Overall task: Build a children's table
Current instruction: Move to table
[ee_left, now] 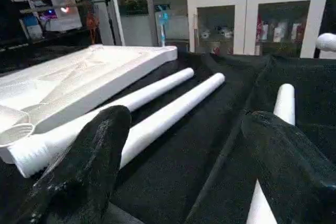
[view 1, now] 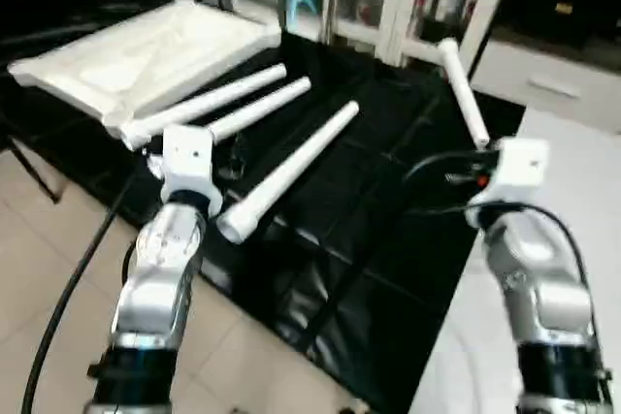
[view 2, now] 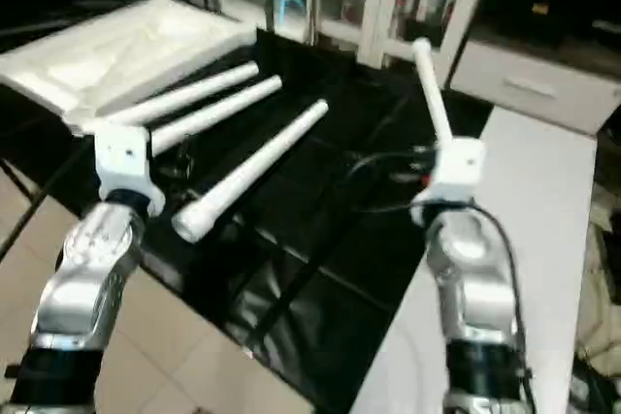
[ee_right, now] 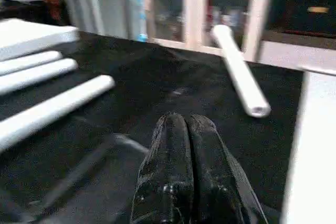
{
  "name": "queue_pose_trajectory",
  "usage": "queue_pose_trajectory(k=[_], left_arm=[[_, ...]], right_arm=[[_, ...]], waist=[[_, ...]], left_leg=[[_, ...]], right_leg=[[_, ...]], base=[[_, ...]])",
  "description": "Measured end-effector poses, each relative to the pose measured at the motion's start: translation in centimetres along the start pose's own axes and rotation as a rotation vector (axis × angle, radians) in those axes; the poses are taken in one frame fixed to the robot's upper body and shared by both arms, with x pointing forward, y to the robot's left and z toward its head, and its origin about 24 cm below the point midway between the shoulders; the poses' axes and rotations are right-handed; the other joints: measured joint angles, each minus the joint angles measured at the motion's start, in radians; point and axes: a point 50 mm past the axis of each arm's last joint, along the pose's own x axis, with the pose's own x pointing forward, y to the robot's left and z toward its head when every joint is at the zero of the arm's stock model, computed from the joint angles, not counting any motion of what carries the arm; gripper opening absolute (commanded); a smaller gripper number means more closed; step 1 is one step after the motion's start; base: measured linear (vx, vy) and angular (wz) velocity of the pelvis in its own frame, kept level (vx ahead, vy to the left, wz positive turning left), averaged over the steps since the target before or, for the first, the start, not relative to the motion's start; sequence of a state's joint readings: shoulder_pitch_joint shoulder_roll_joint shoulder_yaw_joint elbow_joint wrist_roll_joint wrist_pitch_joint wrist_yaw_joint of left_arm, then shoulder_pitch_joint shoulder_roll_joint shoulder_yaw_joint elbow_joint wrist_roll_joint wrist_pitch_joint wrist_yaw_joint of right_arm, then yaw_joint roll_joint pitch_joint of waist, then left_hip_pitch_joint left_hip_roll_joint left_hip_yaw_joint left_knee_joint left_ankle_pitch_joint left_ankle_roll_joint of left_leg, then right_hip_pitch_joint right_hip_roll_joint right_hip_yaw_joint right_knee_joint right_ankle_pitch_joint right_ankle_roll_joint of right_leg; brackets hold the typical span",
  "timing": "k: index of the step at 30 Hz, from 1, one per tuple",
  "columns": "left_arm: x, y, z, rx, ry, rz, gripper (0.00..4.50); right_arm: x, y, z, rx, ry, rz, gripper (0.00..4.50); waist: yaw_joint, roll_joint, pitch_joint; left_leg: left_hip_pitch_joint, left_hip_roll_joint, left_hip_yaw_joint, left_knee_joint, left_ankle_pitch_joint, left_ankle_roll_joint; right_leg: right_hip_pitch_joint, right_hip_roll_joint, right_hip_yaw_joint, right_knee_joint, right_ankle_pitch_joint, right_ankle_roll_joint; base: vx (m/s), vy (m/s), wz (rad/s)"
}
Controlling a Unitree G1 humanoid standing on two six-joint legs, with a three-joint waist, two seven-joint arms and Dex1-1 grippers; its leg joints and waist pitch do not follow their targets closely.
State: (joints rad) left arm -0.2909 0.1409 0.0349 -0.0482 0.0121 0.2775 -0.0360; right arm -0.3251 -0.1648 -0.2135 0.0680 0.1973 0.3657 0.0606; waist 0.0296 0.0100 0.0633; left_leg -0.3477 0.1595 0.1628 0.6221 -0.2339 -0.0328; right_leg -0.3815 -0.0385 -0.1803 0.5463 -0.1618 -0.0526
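White rectangular plastic tabletop (view 1: 146, 50), ribbed underside up, lies on black cloth-covered table (view 1: 388, 239) at 10 o'clock. 3 long tapered white tube legs fan beside it: 2 close together (view 1: 209, 101) (view 1: 260, 109), 3rd (view 1: 291, 170) angled toward 7 o'clock, wide end near table edge. 4th leg (view 1: 464, 94) lies apart at 1 o'clock.

Left gripper (ee_left: 184, 182): fingers spread wide, empty, above wide end of nearest leg. Right gripper (ee_right: 185, 182): fingers pressed together, empty, over black cloth, short of 4th leg. White glass-door cabinet (ee_left: 257, 19) behind, at 12 o'clock.

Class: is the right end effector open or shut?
Shut: in the right wrist view the right end effector has its two black fingers pressed together, holding nothing.
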Motion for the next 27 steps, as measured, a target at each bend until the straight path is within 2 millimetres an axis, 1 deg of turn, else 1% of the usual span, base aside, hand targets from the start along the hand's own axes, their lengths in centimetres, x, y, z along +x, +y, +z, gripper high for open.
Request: queue_pose_trajectory(k=[2, 4, 6, 8, 9, 10, 11, 12, 13, 14, 15, 16, 17, 18, 20, 21, 22, 23, 24, 25, 26, 27], left_arm=[[-0.2, 0.0, -0.3, -0.017, 0.008, -0.001, 3.86], [-0.4, 0.0, -0.6, -0.027, 0.017, -0.003, 3.86], [-0.5, 0.0, -0.6, -0.035, 0.018, -0.001, 3.86], [-0.5, -0.1, -0.6, -0.04, 0.018, -0.003, 3.86], [-0.4, -0.2, -0.6, -0.047, 0.018, -0.006, 3.93], [-0.4, -0.4, -0.6, -0.053, 0.016, -0.008, 3.93], [-0.4, -0.6, -0.5, -0.059, 0.014, -0.019, 3.96], [-0.3, -0.8, -0.5, -0.066, 0.012, -0.036, 3.96], [-0.3, -1.1, -0.3, -0.068, 0.005, -0.06, 3.96], [-0.2, -1.4, -0.2, -0.073, 0.002, -0.084, 3.96], [-0.2, -1.7, 0.0, -0.079, -0.004, -0.116, 3.96], [-0.2, -1.9, 0.1, -0.081, -0.01, -0.143, 3.96], [-0.3, -2.0, 0.3, -0.084, -0.019, -0.173, 3.96], [-0.4, -2.3, 0.6, -0.076, -0.032, -0.22, 3.96], [-0.5, -2.5, 0.9, -0.066, -0.045, -0.275, 3.96], [-0.7, -2.6, 1.0, -0.053, -0.049, -0.311, 3.96], [-0.8, -2.6, 1.3, -0.047, -0.057, -0.34, 3.96], [-1.2, -2.4, 1.6, -0.037, -0.057, -0.376, 3.96], [-2.2, -2.0, 2.0, -0.018, -0.052, -0.435, 3.96], [-2.7, -1.8, 2.2, -0.009, -0.049, -0.466, 3.96], [-3.3, -1.5, 2.6, -0.008, -0.046, -0.493, 3.96], [-4.1, -1.1, 3.0, 0.0, -0.037, -0.527, 3.96]], right_arm=[[0.1, -0.5, 0.1, -0.014, 0.003, -0.025, 0.0], [0.1, -1.0, 0.2, -0.026, 0.003, -0.049, 0.0], [0.1, -1.1, 0.2, -0.029, 0.004, -0.056, 0.0], [0.1, -1.1, 0.2, -0.028, 0.005, -0.058, 0.0], [0.3, -1.1, 0.4, -0.023, 0.008, -0.055, 0.18], [0.4, -1.2, 0.6, -0.023, 0.004, -0.057, 0.18], [0.6, -1.3, 0.9, -0.023, -0.001, -0.059, 0.31], [1.0, -1.6, 1.2, -0.017, -0.002, -0.063, 0.31], [1.4, -2.0, 1.7, -0.013, -0.008, -0.074, 0.52], [1.9, -2.3, 2.0, -0.016, -0.009, -0.078, 0.57], [2.6, -2.6, 2.3, -0.018, -0.01, -0.083, 0.64], [3.1, -2.8, 2.4, -0.021, -0.002, -0.088, 0.74], [3.6, -3.1, 2.4, -0.026, 0.007, -0.093, 0.74], [4.3, -3.6, 2.3, -0.034, 0.028, -0.11, 0.95], [5.0, -4.3, 2.3, -0.041, 0.053, -0.125, 1.0], [5.5, -4.5, 2.2, -0.034, 0.063, -0.126, 1.06], [5.7, -4.8, 2.1, -0.03, 0.068, -0.132, 1.22], [6.1, -4.8, 1.9, -0.02, 0.078, -0.129, 1.22], [6.6, -4.8, 1.9, 0.002, 0.082, -0.12, 1.39], [6.8, -5.0, 2.0, 0.009, 0.08, -0.122, 1.44], [6.9, -5.2, 2.0, 0.016, 0.074, -0.13, 1.53], [7.1, -5.1, 1.9, 0.019, 0.072, -0.139, 1.65]], waist=[[-0.002, -0.003, -0.002], [0.003, -0.003, -0.002], [0.005, -0.003, -0.002], [0.007, -0.003, -0.002], [0.006, -0.001, -0.002], [0.006, -0.001, -0.002], [0.007, 0.001, -0.003], [0.005, 0.002, -0.003], [0.007, 0.007, -0.002], [0.005, 0.011, -0.002], [0.005, 0.018, -0.002], [0.003, 0.021, -0.002], [0.001, 0.023, -0.002], [0.002, 0.024, -0.001], [0.002, 0.025, -0.001], [0.001, 0.023, 0.001], [0.004, 0.021, 0.003], [0.005, 0.019, 0.004], [0.005, 0.02, 0.006], [0.008, 0.021, 0.007], [0.016, 0.025, 0.009], [0.024, 0.033, 0.013]], left_leg=[[-0.001, -0.007, 0.007, 0.003, -0.003, 0.005], [-0.002, -0.015, 0.009, -0.002, -0.005, 0.009], [-0.002, -0.015, 0.009, -0.002, -0.005, 0.018], [-0.004, -0.015, 0.009, -0.001, -0.007, 0.021], [-0.005, -0.016, 0.009, 0.0, -0.008, 0.023], [-0.007, -0.017, 0.009, 0.0, -0.008, 0.024], [-0.007, -0.017, 0.009, 0.001, -0.008, 0.024], [-0.007, -0.018, 0.01, 0.001, -0.009, 0.025], [-0.007, -0.019, 0.01, 0.001, -0.009, 0.025], [-0.007, -0.019, 0.011, 0.002, -0.009, 0.025], [-0.006, -0.019, 0.011, 0.003, -0.008, 0.025], [-0.005, -0.019, 0.011, 0.003, -0.008, 0.024], [-0.005, -0.019, 0.011, 0.003, -0.008, 0.024], [-0.005, -0.019, 0.012, 0.003, -0.008, 0.023], [-0.003, -0.019, 0.012, 0.003, -0.007, 0.023], [-0.004, -0.019, 0.012, 0.003, -0.007, 0.023], [-0.007, -0.019, 0.012, 0.003, -0.007, 0.023], [-0.008, -0.018, 0.012, 0.003, -0.007, 0.023], [-0.011, -0.018, 0.012, 0.003, -0.007, 0.022], [-0.013, -0.018, 0.012, 0.003, -0.007, 0.022], [-0.017, -0.018, 0.012, 0.003, -0.007, 0.023], [-0.021, -0.018, 0.011, 0.005, -0.006, 0.023]], right_leg=[[-0.001, -0.005, 0.007, 0.001, 0.012, -0.015], [-0.002, -0.012, 0.008, 0.001, 0.014, -0.016], [-0.003, -0.013, 0.008, 0.0, 0.013, -0.014], [-0.005, -0.013, 0.008, 0.0, 0.012, -0.012], [-0.006, -0.014, 0.008, 0.001, 0.011, -0.011], [-0.007, -0.015, 0.009, 0.001, 0.011, -0.011], [-0.007, -0.016, 0.009, 0.003, 0.011, -0.011], [-0.008, -0.016, 0.009, 0.003, 0.011, -0.011], [-0.008, -0.017, 0.009, 0.004, 0.011, -0.011], [-0.008, -0.017, 0.01, 0.004, 0.011, -0.011], [-0.007, -0.017, 0.01, 0.004, 0.011, -0.011], [-0.007, -0.017, 0.01, 0.004, 0.011, -0.011], [-0.006, -0.017, 0.01, 0.005, 0.011, -0.011], [-0.007, -0.017, 0.01, 0.007, 0.011, -0.011], [-0.007, -0.017, 0.01, 0.008, 0.011, -0.011], [-0.007, -0.018, 0.01, 0.01, 0.011, -0.011], [-0.008, -0.018, 0.009, 0.011, 0.01, -0.012], [-0.009, -0.018, 0.009, 0.013, 0.01, -0.013], [-0.013, -0.018, 0.009, 0.014, 0.009, -0.013], [-0.015, -0.018, 0.009, 0.015, 0.01, -0.014], [-0.019, -0.018, 0.009, 0.016, 0.009, -0.014], [-0.023, -0.018, 0.01, 0.017, 0.011, -0.017]], base=[[0.013, 0.026, -0.01], [0.0, 0.0, 0.0], [0.0, 0.0, 0.0], [0.026, 0.01, 0.01], [0.0, 0.0, 0.0], [0.0, 0.0, 0.0], [0.0, 0.0, 0.0], [0.0, 0.0, 0.0], [0.0, 0.0, 0.0], [0.0, 0.0, 0.0], [0.0, 0.0, 0.0], [0.0, 0.0, 0.0], [0.0, 0.0, 0.0], [0.0, 0.0, 0.0], [0.0, 0.0, 0.0], [0.0, 0.0, 0.0], [0.0, 0.0, 0.0], [0.0, 0.0, 0.0], [0.0, 0.0, 0.0], [0.0, 0.0, 0.0], [0.0, 0.0, 0.0], [0.0, 0.0, 0.0]])
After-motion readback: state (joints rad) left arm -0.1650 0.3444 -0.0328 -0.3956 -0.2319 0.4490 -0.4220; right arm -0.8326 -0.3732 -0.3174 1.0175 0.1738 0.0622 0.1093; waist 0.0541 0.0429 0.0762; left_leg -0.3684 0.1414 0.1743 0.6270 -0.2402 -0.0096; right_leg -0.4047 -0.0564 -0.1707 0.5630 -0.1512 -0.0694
